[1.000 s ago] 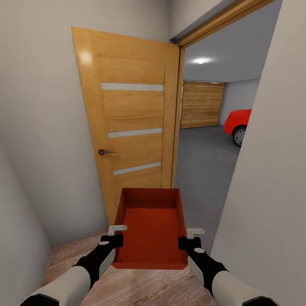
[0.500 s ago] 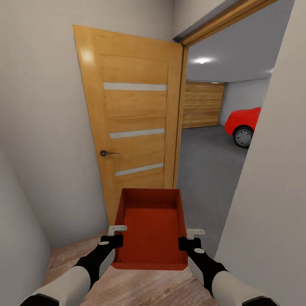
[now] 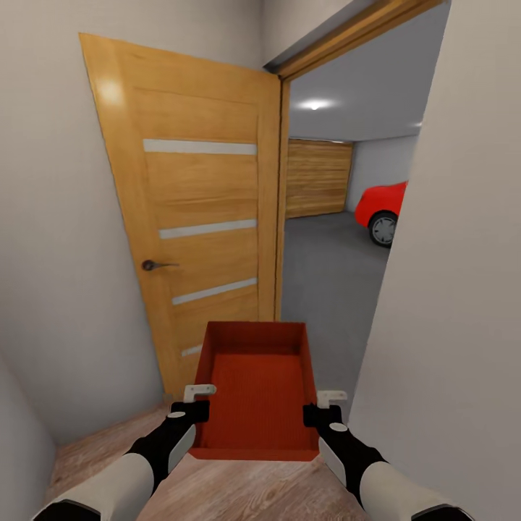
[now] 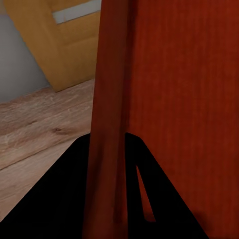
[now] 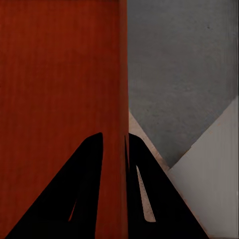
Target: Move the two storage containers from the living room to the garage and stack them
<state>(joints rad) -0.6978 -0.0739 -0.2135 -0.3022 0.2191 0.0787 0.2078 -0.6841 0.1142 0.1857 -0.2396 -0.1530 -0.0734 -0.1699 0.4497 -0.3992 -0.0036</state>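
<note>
Both grippers, left (image 3: 189,412) and right (image 3: 322,414), pinch opposite walls of the orange-red rectangular bin (image 3: 258,391), keeping it level; garage doorway (image 3: 329,239) at one o'clock.

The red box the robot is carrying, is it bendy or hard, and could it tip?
The storage container is probably hard: its walls stay straight though each gripper, left and right, pinches only a side wall. It looks empty, so likely light. Held at the near end, it might tilt forward.

One orange-red storage container (image 3: 257,394), two grippers, left (image 3: 194,405) and right (image 3: 325,409), one open wooden door (image 3: 195,217), one plank garage door (image 3: 318,177), one red car (image 3: 380,206).
</note>
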